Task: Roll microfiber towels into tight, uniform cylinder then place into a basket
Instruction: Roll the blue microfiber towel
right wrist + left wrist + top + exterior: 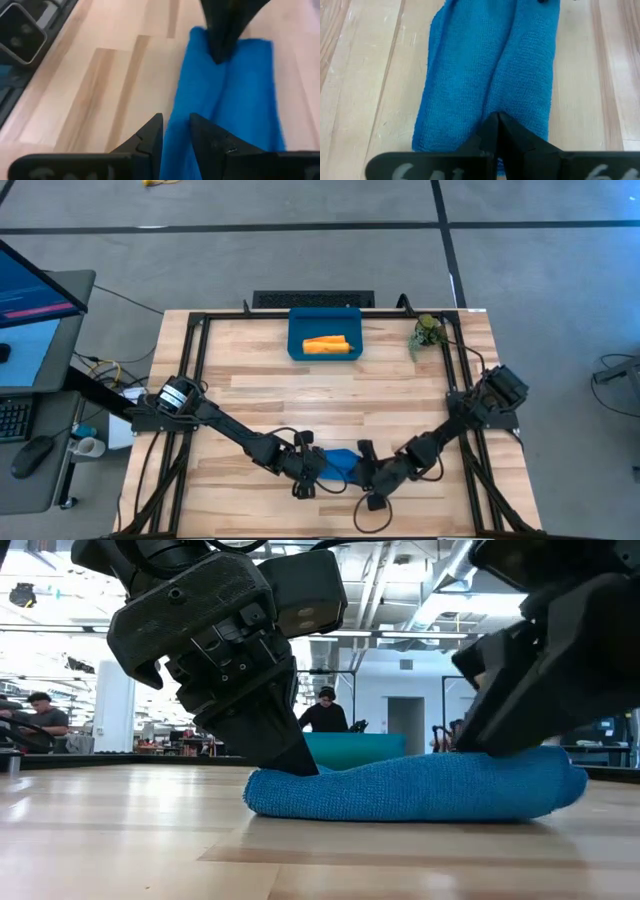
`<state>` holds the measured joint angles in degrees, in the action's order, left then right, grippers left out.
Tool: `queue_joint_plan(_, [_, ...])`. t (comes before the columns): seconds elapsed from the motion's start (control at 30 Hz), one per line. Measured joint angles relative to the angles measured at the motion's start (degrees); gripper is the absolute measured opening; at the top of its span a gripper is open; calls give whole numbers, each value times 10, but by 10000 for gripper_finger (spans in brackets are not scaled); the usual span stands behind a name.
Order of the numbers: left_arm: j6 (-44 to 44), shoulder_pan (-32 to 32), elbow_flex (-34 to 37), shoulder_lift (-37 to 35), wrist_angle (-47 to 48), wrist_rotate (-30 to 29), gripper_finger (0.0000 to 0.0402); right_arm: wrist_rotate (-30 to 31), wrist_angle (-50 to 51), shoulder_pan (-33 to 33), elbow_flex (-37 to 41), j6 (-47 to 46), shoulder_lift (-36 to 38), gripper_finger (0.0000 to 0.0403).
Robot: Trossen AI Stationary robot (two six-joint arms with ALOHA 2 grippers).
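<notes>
The bright blue towel (341, 462) lies folded lengthwise near the table's front edge, a crease running along its top (495, 65). My left gripper (497, 117) is shut at its left end (262, 790). My right gripper (174, 120) stands over the towel's right end (560, 780), its fingers a little apart and open. The orange-yellow towel (328, 344) lies rolled in the dark-blue basket (296, 330) at the table's far side. My left gripper sets its shut fingertips (490, 127) on the blue towel's top near its left end (480, 112), on the crease. It comes slanting down from the table's left. The towel lies flat on the table. Whether a layer is caught between the tips I cannot tell. My right gripper comes slanting down from the table's right, its two fingertips (152, 127) on either side of the towel's folded edge (176, 137) at the right end. I cannot tell whether they touch the cloth.
A small green plant (428, 332) stands at the far right, beside the basket. Dark frame rails (195, 370) run along the table's left and right sides. Bare wood lies between the blue towel and the basket. People show in the room beyond the table.
</notes>
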<state>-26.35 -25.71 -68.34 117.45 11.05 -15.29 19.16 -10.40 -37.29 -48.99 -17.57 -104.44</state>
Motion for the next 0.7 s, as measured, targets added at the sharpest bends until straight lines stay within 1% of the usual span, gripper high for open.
queue_joint_plan(0.07, [1,0,0,0,0,0,1,-18,1,5,0,0,0,118])
queue_joint_plan(0.23, [2,0,0,0,0,0,1,-22,9,7,0,-3,0,118])
queue_joint_plan(0.37, [2,0,0,0,0,0,1,-24,63,14,0,-53,1,118])
queue_joint_plan(0.47, [2,0,0,0,0,0,1,-26,77,21,0,-81,1,118])
queue_joint_plan(0.7, [4,0,0,0,0,3,1,-28,87,26,0,-77,15,118])
